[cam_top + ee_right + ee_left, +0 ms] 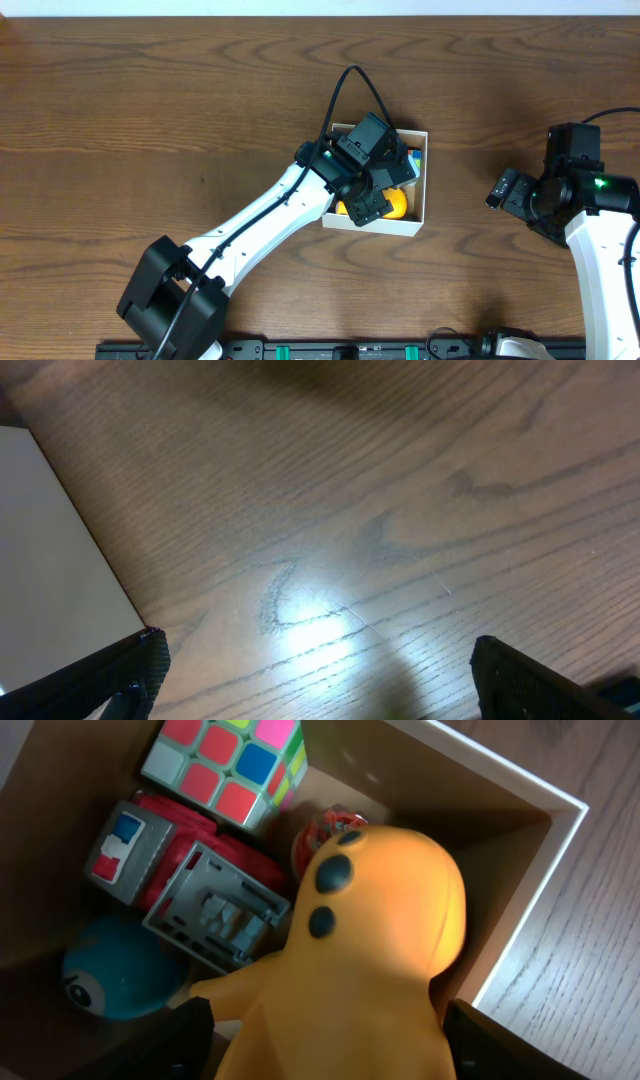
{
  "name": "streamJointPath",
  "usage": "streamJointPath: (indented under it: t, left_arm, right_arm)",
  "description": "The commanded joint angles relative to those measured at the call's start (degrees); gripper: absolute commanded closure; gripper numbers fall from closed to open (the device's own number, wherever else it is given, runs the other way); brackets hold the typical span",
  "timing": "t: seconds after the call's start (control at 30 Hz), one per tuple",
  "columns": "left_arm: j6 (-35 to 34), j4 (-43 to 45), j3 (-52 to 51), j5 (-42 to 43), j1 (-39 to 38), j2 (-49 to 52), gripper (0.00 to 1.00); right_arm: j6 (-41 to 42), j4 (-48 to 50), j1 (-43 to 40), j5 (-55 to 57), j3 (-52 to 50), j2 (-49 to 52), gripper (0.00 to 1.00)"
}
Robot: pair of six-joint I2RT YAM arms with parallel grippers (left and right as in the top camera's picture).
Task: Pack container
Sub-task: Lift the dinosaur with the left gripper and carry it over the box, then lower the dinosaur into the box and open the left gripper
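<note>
The container point(423, 190) is a shallow white box with a brown bottom, right of the table's middle. My left gripper point(375, 200) reaches down into it. In the left wrist view the gripper point(330, 1040) stands open around an orange rubber toy point(380, 920), which lies in the box; a gap shows beside the left finger point(185, 1035). The orange toy point(395, 205) also peeks out in the overhead view. My right gripper point(505, 190) hovers open and empty over bare wood to the right of the box, and the right wrist view shows its fingers point(135, 670) wide apart.
Inside the container point(530, 890) lie a colour cube point(225, 760), a red and grey toy truck point(200, 880) and a teal round toy point(115, 975). The box's white outer wall point(50, 560) shows at the left of the right wrist view.
</note>
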Motion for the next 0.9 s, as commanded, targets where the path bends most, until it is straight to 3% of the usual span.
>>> streamJointPath:
  t: [0.0,0.23,0.53,0.73,0.87]
  left_arm:
    - [0.33,-0.13,0.61,-0.09,-0.07,0.15,0.25]
    - [0.35,0.13,0.63,-0.63,-0.07,-2.54,0.25]
    - [0.09,0.04,0.63,-8.13,0.0,-10.62,0.25]
    - [-5.29,-0.37,0.48,-8.07,0.0,-10.38,0.25]
    - [-10.05,-2.43,-0.66,-8.02,-0.02,-10.34,0.38]
  right_arm:
    - [-0.81,-0.04,-0.42,-0.04,-0.04,0.22,0.01]
    - [-0.83,-0.04,-0.42,0.0,-0.04,0.22,0.01]
    - [-0.83,0.0,-0.42,0.0,-0.04,0.22,0.01]
    - [-0.81,-0.04,-0.42,-0.02,-0.04,0.22,0.01]
    - [-0.83,-0.17,-0.42,-0.02,-0.04,0.22,0.01]
